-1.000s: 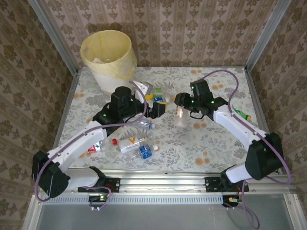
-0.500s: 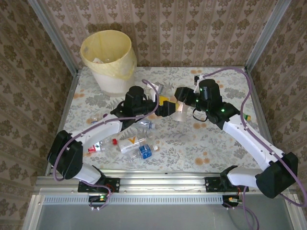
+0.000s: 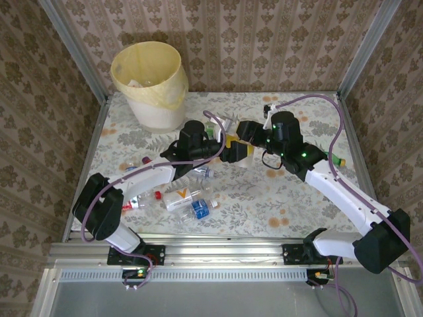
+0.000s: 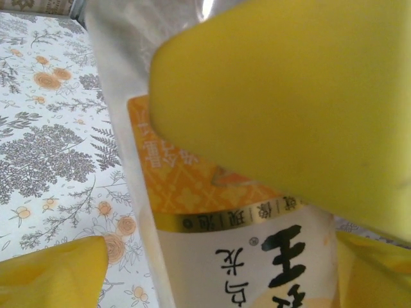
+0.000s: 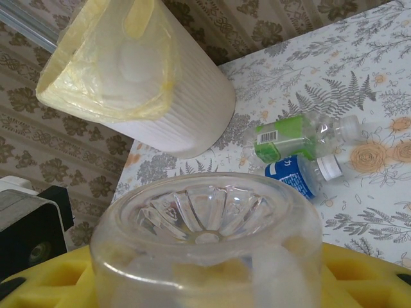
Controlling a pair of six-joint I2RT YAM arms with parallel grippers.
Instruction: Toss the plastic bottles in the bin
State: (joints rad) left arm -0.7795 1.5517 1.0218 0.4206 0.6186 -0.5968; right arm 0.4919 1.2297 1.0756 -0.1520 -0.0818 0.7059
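The clear plastic bottle with an orange printed label (image 4: 212, 212) is held up off the floral-patterned worktop (image 3: 291, 198) at mid-table. It is well apart from the tall round pale-yellow bin with a translucent bag liner (image 3: 158, 109) in the far left corner. The right pincer (image 5: 205, 282) is clamped on a clear bottle near its moulded base, and this is judged to be the same bottle. The left pincer (image 4: 215, 276) is spread around the labelled part. Bare worktop is seen between one of its pads (image 4: 51, 269) and the bottle wall, so no grip is made there yet. A hand-over towards the bin side is judged likely.

Handling, as judged: the bottle is empty or nearly so, very light and thin-walled. It is easily dented, and it may pop out if squeezed hard. The glossy label film is probably slippery. Hold is best taken square across the straight labelled mid-body, away from the other pincer's pads, the neck and the domed base.

A green-labelled clear bottle (image 5: 289, 138) and a blue-labelled clear bottle (image 5: 298, 174) lie loose on the worktop near the bin.
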